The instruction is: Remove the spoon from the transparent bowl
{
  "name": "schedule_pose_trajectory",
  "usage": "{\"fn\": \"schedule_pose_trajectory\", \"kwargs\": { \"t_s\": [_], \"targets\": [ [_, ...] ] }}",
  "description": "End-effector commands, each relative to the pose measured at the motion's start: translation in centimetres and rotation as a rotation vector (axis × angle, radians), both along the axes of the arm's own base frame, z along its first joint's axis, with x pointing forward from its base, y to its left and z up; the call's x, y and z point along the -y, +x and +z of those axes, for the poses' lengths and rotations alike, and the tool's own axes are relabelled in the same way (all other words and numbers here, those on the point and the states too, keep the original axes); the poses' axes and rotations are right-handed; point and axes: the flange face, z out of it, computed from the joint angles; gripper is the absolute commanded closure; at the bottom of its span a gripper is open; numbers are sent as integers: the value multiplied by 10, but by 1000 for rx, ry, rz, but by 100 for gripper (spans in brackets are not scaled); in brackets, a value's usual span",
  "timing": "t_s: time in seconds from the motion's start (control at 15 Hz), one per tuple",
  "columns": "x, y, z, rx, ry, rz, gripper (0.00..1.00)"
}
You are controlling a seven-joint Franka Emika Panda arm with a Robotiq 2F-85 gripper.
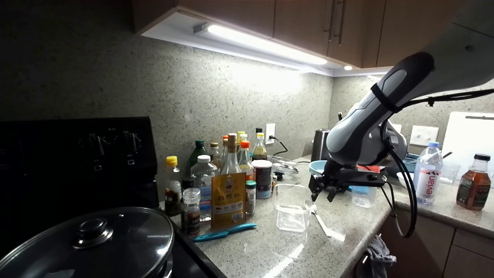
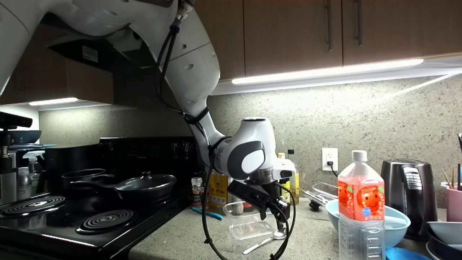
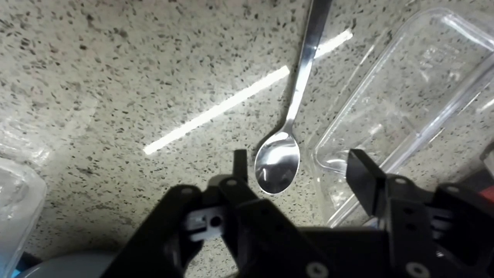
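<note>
The spoon is metal and lies flat on the counter, outside and beside the transparent bowl. It shows in both exterior views. The clear bowl stands upright and also shows in both exterior views. My gripper is open and empty, with its fingertips over the spoon's head; the left finger is on bare counter side, the right finger overlaps the clear bowl's edge in the wrist view. In the exterior views the gripper points down beside the bowl.
A teal-handled utensil lies by a yellow pouch and several bottles. A second clear container and a light-blue bowl stand near the arm. A large bottle stands before that bowl. The stove and lidded pan adjoin the counter.
</note>
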Motion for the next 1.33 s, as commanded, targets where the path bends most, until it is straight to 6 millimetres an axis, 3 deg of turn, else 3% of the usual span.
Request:
{"fn": "schedule_pose_trajectory", "kwargs": {
  "t_s": [0.0,1.27],
  "targets": [
    [4,2,3,-4,10,14,2],
    [1,3,3,5,-5,3,0]
  ]
}}
